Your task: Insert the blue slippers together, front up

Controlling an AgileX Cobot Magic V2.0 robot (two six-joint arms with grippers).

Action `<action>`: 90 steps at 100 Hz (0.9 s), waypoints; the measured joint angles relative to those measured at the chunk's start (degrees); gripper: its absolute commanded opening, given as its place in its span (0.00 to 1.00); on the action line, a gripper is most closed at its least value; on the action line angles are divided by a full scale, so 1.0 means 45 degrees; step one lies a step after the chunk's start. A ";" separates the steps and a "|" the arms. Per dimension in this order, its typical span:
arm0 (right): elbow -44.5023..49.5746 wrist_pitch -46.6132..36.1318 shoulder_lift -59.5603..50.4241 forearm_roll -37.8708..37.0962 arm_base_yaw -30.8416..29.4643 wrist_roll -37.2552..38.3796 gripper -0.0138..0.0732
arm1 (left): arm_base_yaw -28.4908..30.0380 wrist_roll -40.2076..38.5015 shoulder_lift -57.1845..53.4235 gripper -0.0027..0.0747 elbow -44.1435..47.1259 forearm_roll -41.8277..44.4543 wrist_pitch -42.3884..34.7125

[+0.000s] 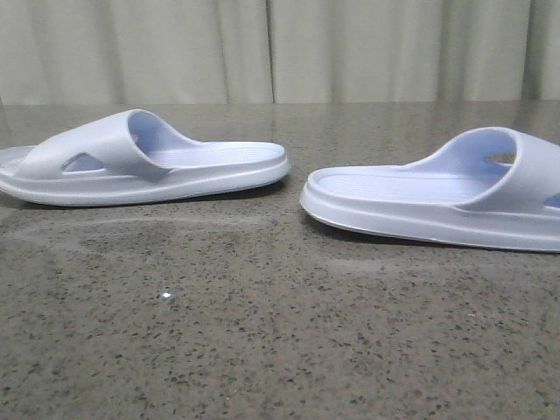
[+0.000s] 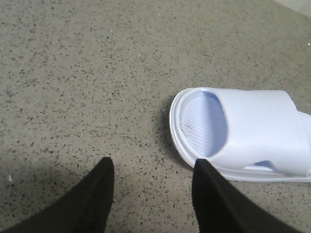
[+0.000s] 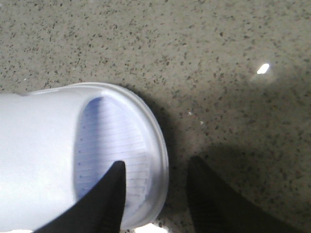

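You have two slippers lying flat on the speckled table (image 1: 262, 350), heels facing each other with a gap between them: the left slipper (image 1: 144, 162) at about 10 o'clock in the front view, the right slipper (image 1: 446, 197) at about 3 o'clock. Each long axis runs across the table, left to right.

Your left gripper (image 2: 153, 187) hangs open and empty above bare table; the left slipper's end lies just off one fingertip, toward 2 o'clock in the wrist view. Your right gripper (image 3: 155, 184) is also spread wide and holds nothing, but it is the better placed one: one finger (image 3: 114, 194) sits over the ribbed footbed, the other outside the rim, so the rim lies between them. Whether that finger touches the foam, you cannot tell.

Nothing else stands on the table to block either arm.
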 measured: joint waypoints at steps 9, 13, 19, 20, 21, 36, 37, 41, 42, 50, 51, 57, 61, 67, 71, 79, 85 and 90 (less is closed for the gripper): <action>0.0000 0.0000 0.0354 0.0262 0.0000 -0.0393 0.44 | 0.0000 0.0009 0.0082 0.46 0.0000 -0.0004 0.0000; 0.0000 0.0000 0.0456 0.0384 0.0000 -0.0579 0.44 | 0.0000 0.0028 0.0082 0.46 0.0000 -0.0026 0.0000; 0.0000 0.0006 0.0653 0.0664 -0.0099 -0.0906 0.44 | 0.0000 0.0028 0.0082 0.46 0.0000 -0.0026 0.0000; 0.0000 0.0031 0.0675 0.0747 -0.0124 -0.0995 0.44 | 0.0000 0.0028 0.0082 0.46 0.0000 -0.0026 0.0000; 0.0000 0.0031 0.0718 0.0792 -0.0121 -0.1039 0.44 | 0.0000 0.0028 0.0082 0.46 0.0000 -0.0026 0.0000; -0.0076 0.0487 0.1260 0.1959 -0.0590 -0.2329 0.44 | 0.0000 0.0028 0.0082 0.46 0.0000 -0.0026 0.0000; -0.0104 0.0558 0.1323 0.2028 -0.0613 -0.2480 0.44 | 0.0000 0.0028 0.0082 0.46 0.0000 -0.0026 0.0000; -0.0130 0.0769 0.1464 0.2444 -0.0724 -0.2953 0.44 | 0.0000 0.0028 0.0082 0.46 0.0000 -0.0026 0.0000; -0.0162 0.0848 0.1516 0.2514 -0.0763 -0.3026 0.44 | 0.0000 0.0028 0.0082 0.46 0.0000 -0.0026 0.0000; -0.0284 0.1212 0.1754 0.3165 -0.0911 -0.3680 0.40 | 0.0000 0.0028 0.0082 0.46 0.0000 -0.0026 0.0000; -0.0282 0.1261 0.1793 0.3195 -0.0938 -0.3756 0.39 | 0.0000 0.0028 0.0082 0.46 0.0000 -0.0026 0.0000; -0.0334 0.1393 0.1872 0.3401 -0.0981 -0.3952 0.29 | 0.0000 0.0028 0.0082 0.46 0.0000 -0.0026 0.0000; -0.0334 0.1452 0.1930 0.3429 -0.0992 -0.4008 0.20 | 0.0000 0.0028 0.0082 0.46 0.0000 -0.0026 0.0000; -0.0334 0.1508 0.1950 0.3541 -0.0992 -0.4030 0.06 | 0.0000 0.0028 0.0082 0.46 0.0000 -0.0026 0.0000; -0.0364 0.1525 0.1950 0.3640 -0.1013 -0.4030 0.04 | 0.0000 0.0028 0.0082 0.46 0.0000 -0.0026 0.0000; -0.0370 0.1525 0.1950 0.3723 -0.1013 -0.4030 0.04 | 0.0000 0.0028 0.0191 0.46 0.0000 -0.0055 0.0000; -0.0370 0.1525 0.1950 0.3772 -0.1013 -0.4030 0.04 | 0.0000 0.0053 0.0354 0.46 0.0000 -0.0112 0.0024; -0.0370 0.1525 0.1950 0.3766 -0.1013 -0.4030 0.04 | 0.0000 0.0259 0.0562 0.46 -0.0067 -0.0302 0.0110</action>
